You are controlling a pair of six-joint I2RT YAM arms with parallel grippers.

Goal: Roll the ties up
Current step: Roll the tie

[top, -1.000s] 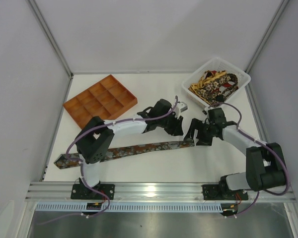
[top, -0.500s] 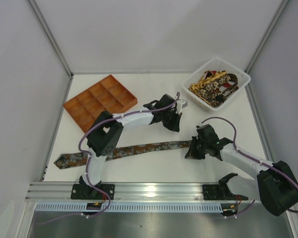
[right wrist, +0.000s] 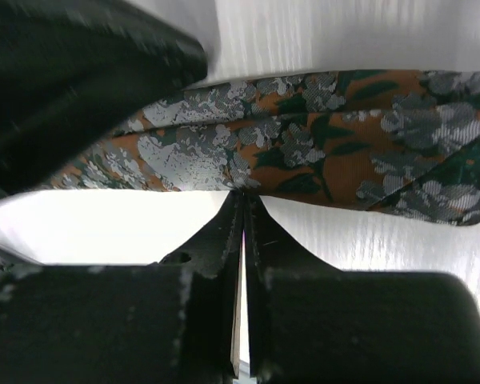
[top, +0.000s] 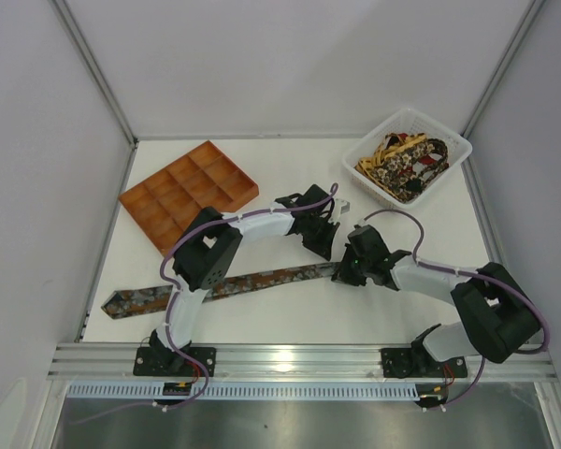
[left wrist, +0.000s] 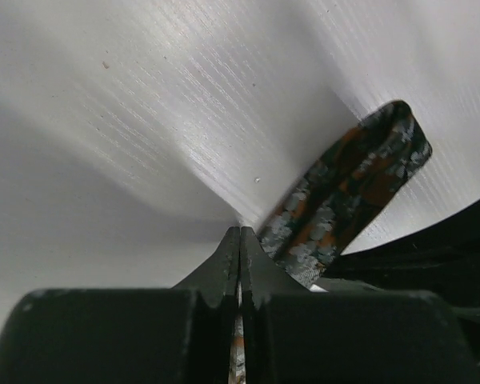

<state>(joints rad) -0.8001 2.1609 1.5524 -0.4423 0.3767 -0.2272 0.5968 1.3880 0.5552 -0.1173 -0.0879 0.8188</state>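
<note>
**Necktie, one, laid out for rolling**

Position: tie (top: 271, 277) flat on the white table (top: 280, 168). Its long axis runs left to right, with the broad pointed end far left, nearer than the orange compartment tray (top: 164, 169), and the narrow end at centre.
Pattern: rust ground, grey-white flowers, dark green leaves.
Left gripper (top: 325, 251) and right gripper (top: 344, 273): both meet at the narrow end. Each has its fingers pressed together, apparently nipping cloth, though the tight views leave that unsure.
Judgement: the roll would travel leftward.
Far right: spare ties (top: 402, 164) heaped in a white basket (top: 439, 128).
</note>
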